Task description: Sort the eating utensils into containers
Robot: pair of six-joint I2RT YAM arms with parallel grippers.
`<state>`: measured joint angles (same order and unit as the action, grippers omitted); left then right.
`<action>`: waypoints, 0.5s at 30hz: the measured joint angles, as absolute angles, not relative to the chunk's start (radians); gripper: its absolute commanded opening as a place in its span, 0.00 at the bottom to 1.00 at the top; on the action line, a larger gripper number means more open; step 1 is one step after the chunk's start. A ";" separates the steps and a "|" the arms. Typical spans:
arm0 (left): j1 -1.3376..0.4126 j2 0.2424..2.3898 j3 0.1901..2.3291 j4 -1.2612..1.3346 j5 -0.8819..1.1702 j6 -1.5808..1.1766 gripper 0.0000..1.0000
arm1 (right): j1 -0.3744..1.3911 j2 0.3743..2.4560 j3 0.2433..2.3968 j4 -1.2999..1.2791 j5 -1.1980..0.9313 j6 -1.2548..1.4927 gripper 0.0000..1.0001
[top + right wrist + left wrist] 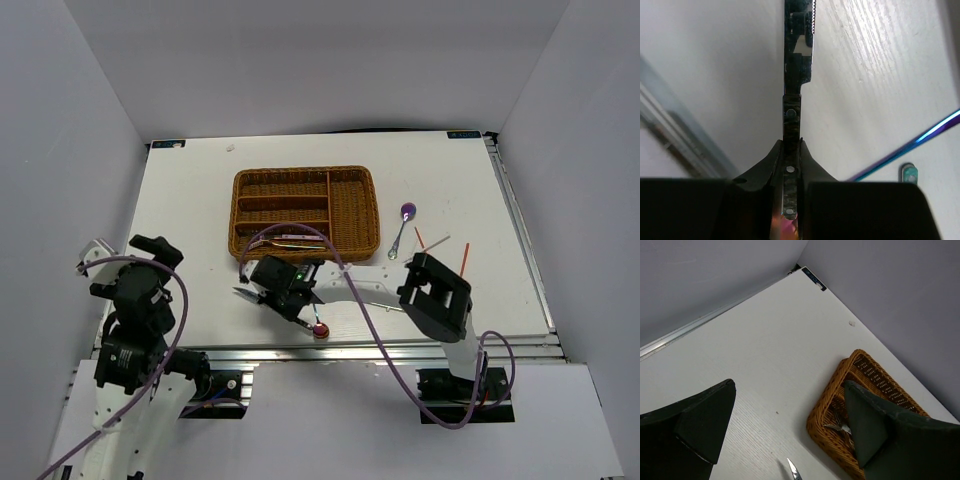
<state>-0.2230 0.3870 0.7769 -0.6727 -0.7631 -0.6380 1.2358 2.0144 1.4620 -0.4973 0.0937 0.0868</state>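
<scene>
Knife [243, 293]: at the near side of the table, just near of the tray [305, 172]; runs left to right, tip pointing left.
Right gripper [791, 146]: fingers squeezed on the knife's handle.
Left gripper [790, 385]: fingers wide apart, holding nothing.
Right wrist view only: little saw teeth on the blade.
Top and right wrist views: red spoon [319, 328] beside the right gripper.
</scene>
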 measured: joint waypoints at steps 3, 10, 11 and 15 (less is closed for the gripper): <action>-0.225 0.344 0.776 -0.673 -0.778 -0.645 0.98 | 1.239 1.942 1.461 -0.506 0.075 0.086 0.00; -0.226 0.247 0.765 -0.673 -0.797 -0.656 0.98 | 1.229 1.849 1.594 -0.564 0.110 -0.019 0.00; -0.228 0.239 0.765 -0.673 -0.802 -0.656 0.98 | 1.222 1.857 1.628 -0.582 0.120 -0.051 0.00; -0.234 0.236 0.765 -0.674 -0.817 -0.664 0.98 | 1.165 1.903 1.725 -0.606 0.176 -0.187 0.00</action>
<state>-0.2340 0.2359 0.7647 -0.6739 -0.8165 -0.6636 1.1648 1.9030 1.7248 -0.6056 0.1761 -0.1867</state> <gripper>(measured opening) 0.981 0.135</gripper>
